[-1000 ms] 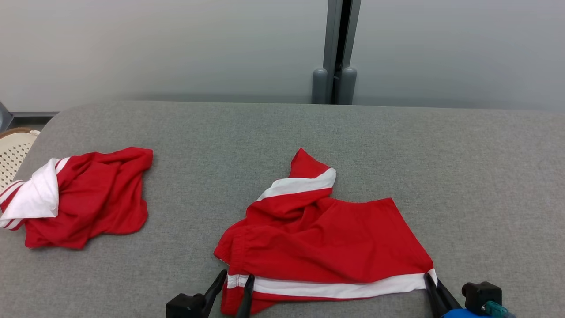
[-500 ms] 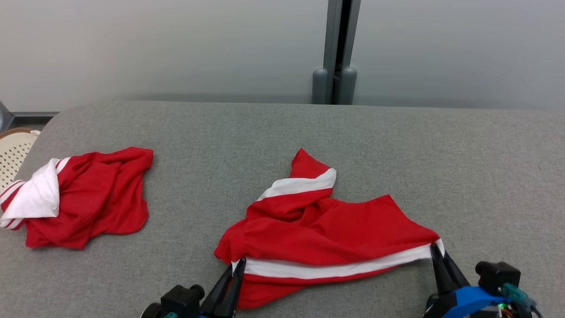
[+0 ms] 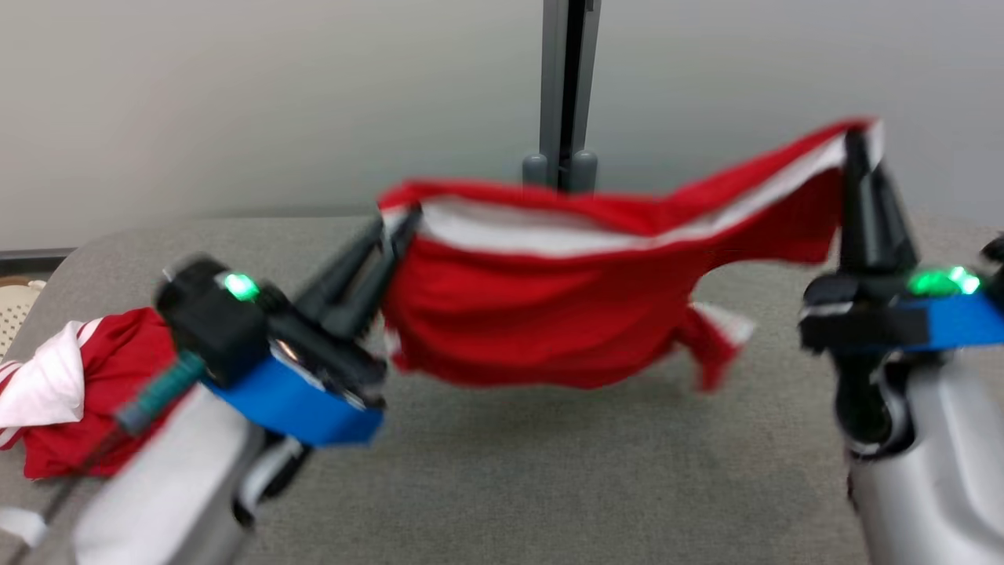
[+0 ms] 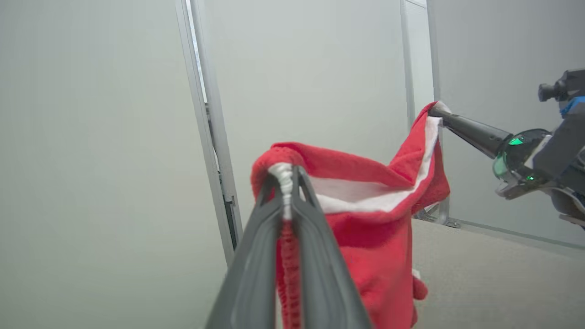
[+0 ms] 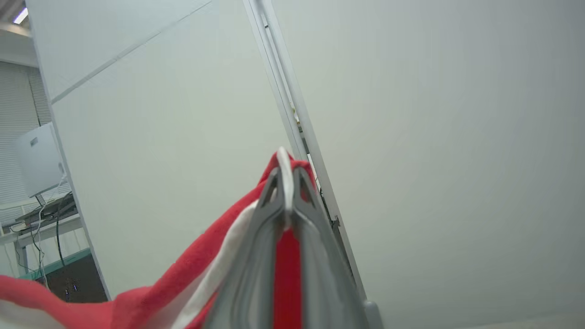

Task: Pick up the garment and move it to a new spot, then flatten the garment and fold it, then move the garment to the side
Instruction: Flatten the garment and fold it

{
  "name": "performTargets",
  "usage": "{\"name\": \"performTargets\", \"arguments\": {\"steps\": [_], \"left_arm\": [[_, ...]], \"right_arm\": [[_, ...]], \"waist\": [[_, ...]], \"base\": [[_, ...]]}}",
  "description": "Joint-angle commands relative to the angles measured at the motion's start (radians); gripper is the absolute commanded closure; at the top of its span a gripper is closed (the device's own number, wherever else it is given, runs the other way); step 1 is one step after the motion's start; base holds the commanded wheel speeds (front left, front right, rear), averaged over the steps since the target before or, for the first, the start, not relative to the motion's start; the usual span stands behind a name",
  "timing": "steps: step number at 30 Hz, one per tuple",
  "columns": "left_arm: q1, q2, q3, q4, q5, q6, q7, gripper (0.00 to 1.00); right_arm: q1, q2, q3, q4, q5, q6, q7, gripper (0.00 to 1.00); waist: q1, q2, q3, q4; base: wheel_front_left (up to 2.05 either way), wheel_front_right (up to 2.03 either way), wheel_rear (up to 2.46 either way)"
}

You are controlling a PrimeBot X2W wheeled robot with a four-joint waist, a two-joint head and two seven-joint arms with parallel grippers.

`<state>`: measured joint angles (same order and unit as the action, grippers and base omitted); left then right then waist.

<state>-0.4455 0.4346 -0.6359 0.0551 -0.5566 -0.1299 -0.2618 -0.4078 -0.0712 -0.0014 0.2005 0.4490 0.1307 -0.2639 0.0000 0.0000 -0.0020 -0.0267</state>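
Note:
The garment (image 3: 549,314), red shorts with a white stripe, hangs in the air above the grey table (image 3: 549,486), stretched between both grippers. My left gripper (image 3: 400,224) is shut on its left end, the fabric pinched between the fingers (image 4: 285,183). My right gripper (image 3: 856,141) is shut on the right end, held higher. The right wrist view has the white stripe clamped at that gripper's tips (image 5: 285,176). The garment (image 4: 374,214) sags in the middle, and a loose leg dangles at the lower right. The head view is blurred.
A second red and white garment (image 3: 70,384) lies crumpled at the table's left edge. A cream perforated basket (image 3: 16,302) stands off the left end. A grey wall with a vertical post (image 3: 561,86) runs behind the table.
Both grippers have risen from the table's near edge with the garment, lifting it off the surface. The left gripper shut on the fabric. The head camera has tilted.

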Motion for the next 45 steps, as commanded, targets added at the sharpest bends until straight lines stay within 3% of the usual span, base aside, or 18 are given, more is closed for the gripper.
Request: {"name": "performTargets", "arguments": {"steps": [1, 7, 10, 15, 20, 23, 29, 37, 45], "left_arm": [[-0.079, 0.031, -0.002, -0.029, -0.030, 0.000, 0.013, 1.00], [-0.291, 0.087, 0.027, -0.062, -0.122, 0.000, 0.073, 1.00], [-0.350, 0.076, 0.038, -0.024, -0.166, 0.000, 0.082, 1.00], [-0.430, 0.052, 0.058, 0.116, -0.193, 0.001, 0.066, 1.00], [-0.526, 0.025, 0.080, 0.221, -0.161, 0.001, 0.021, 1.00], [-0.560, -0.025, 0.103, 0.269, -0.154, 0.000, -0.001, 1.00], [-0.418, -0.068, 0.099, 0.304, -0.172, 0.000, -0.004, 1.00], [0.023, -0.156, 0.100, 0.390, -0.168, 0.002, -0.005, 1.00], [0.326, -0.236, 0.162, 0.364, -0.115, 0.002, -0.005, 1.00]], "right_arm": [[-0.063, -0.028, 0.000, -0.049, 0.020, 0.000, 0.002, 1.00], [-0.234, -0.094, -0.009, -0.169, 0.022, 0.000, 0.101, 1.00], [-0.300, -0.107, -0.010, -0.161, -0.015, 0.000, 0.150, 1.00], [-0.407, -0.086, -0.006, -0.063, -0.062, 0.000, 0.162, 1.00], [-0.526, -0.067, -0.042, 0.048, -0.106, 0.000, 0.087, 1.00], [-0.581, -0.051, -0.055, 0.111, -0.139, 0.000, 0.027, 1.00], [-0.445, -0.040, -0.065, 0.169, -0.120, 0.000, 0.004, 1.00], [-0.007, -0.010, -0.105, 0.253, -0.057, -0.001, -0.003, 1.00], [0.304, 0.012, -0.144, 0.217, -0.009, -0.001, -0.004, 1.00]], "waist": [[0.0000, 0.0000, -0.005, -0.009], [0.0000, 0.0000, 0.027, -0.024], [0.0000, 0.0000, 0.070, -0.031], [0.0000, 0.0000, 0.164, -0.045], [0.0000, 0.0000, 0.238, -0.058], [0.0000, 0.0000, 0.266, -0.058], [0.0000, 0.0000, 0.256, -0.062], [0.0000, 0.0000, 0.210, -0.072], [0.0000, 0.0000, 0.134, -0.070]], "base": [[0.00, 0.00, 0.00], [0.00, 0.00, 0.00], [0.00, 0.00, 0.00], [0.00, 0.00, 0.00], [0.00, 0.00, 0.00], [0.00, 0.00, 0.00], [0.00, 0.00, 0.00], [0.00, 0.00, 0.00], [0.00, 0.00, 0.00]]}}
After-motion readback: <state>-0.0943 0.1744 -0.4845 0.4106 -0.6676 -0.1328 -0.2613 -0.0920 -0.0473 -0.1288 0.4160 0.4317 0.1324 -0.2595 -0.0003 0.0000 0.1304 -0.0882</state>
